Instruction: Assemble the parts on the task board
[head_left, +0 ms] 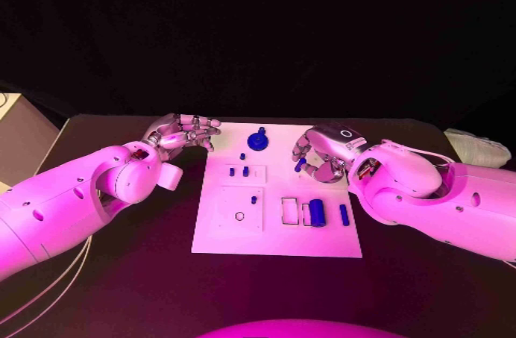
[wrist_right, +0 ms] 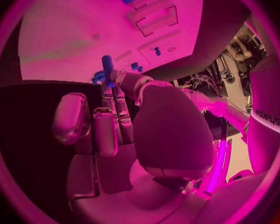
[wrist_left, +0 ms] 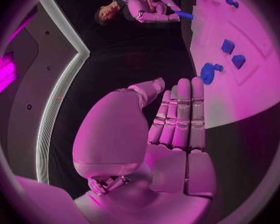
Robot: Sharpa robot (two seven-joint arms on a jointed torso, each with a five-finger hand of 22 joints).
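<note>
Our right hand [head_left: 321,157] pinches a peg [wrist_right: 107,67] between thumb and fingertips, above the board's [head_left: 215,233] far right part. We judge the peg is held upright by its upper end so its free end can go down into a socket; which socket we cannot tell. In the left wrist view the same peg [wrist_left: 184,15] pokes out of that hand's fingers.

Our left hand [head_left: 180,134] hovers just off the board's far left corner, holding nothing. In its wrist view its fingers [wrist_left: 180,117] lie straight and pressed side by side, thumb apart. We judge it waits there clear of the right hand's working area.

The board lies in the middle of the table [head_left: 118,278], squarely between both arms, so either hand can get at it.

Count of blue pieces on the board, head view:
- one round knob-like piece [head_left: 257,139] at the far edge, between the two hands
- one tiny piece [head_left: 242,156] just in front of it
- two small blocks [head_left: 238,171] side by side in a recess
- one small pin [head_left: 253,200] in the left square field
- one thick cylinder [head_left: 318,213] beside a rectangular slot [head_left: 289,210], near right
- one thin bar [head_left: 344,215] right of the cylinder

That makes seven on the board plus the held peg, eight as far as we can see. One dark ring [head_left: 238,216] also lies near the pin; whether it is a part or a marking we cannot tell. Most pieces look unseated, so we judge assembly is at an early stage.
</note>
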